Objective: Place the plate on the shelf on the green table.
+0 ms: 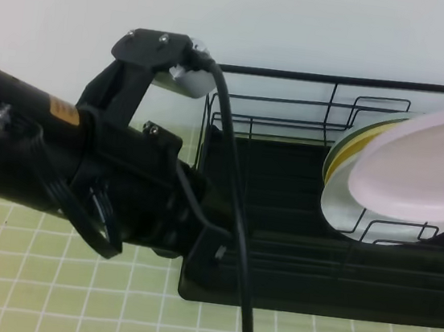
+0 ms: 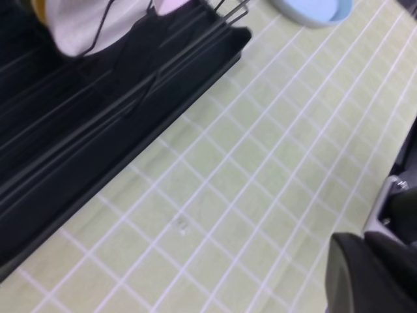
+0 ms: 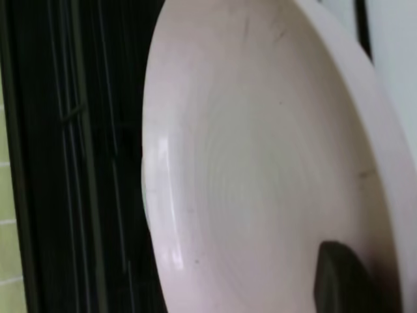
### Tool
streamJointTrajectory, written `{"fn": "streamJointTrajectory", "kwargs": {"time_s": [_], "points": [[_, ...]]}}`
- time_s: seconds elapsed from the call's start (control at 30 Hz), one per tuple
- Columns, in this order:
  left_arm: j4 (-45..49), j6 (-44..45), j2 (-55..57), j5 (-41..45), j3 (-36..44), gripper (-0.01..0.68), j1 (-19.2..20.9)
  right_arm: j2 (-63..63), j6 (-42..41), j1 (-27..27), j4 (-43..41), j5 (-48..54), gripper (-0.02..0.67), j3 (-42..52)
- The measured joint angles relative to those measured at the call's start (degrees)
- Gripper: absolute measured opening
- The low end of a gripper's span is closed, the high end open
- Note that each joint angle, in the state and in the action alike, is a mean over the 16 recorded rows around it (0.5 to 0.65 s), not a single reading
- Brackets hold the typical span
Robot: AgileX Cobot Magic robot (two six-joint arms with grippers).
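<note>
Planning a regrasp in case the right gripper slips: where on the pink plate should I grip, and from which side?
Grip the thin rim of the pink plate on its right edge, coming from the right. It is tilted above the dish rack, its left side close to the racked plates. The right wrist view shows a dark finger on its face near the rim.

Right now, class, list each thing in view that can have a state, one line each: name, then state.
pink plate: tilted above the rack, gripped at its rim.
right gripper: shut on the pink plate.
dish rack: on the green table, holding plates.
white plate: upright in the rack.
</note>
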Motion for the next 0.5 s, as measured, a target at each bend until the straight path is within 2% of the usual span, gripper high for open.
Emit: {"fn": "streamJointTrajectory", "kwargs": {"time_s": [0.5], "points": [[2.81,0.04,0.00,0.76,0.00,0.000,0.00,7.30,-1.28,0.06,-0.90,-3.23,-0.003,-0.67]]}}
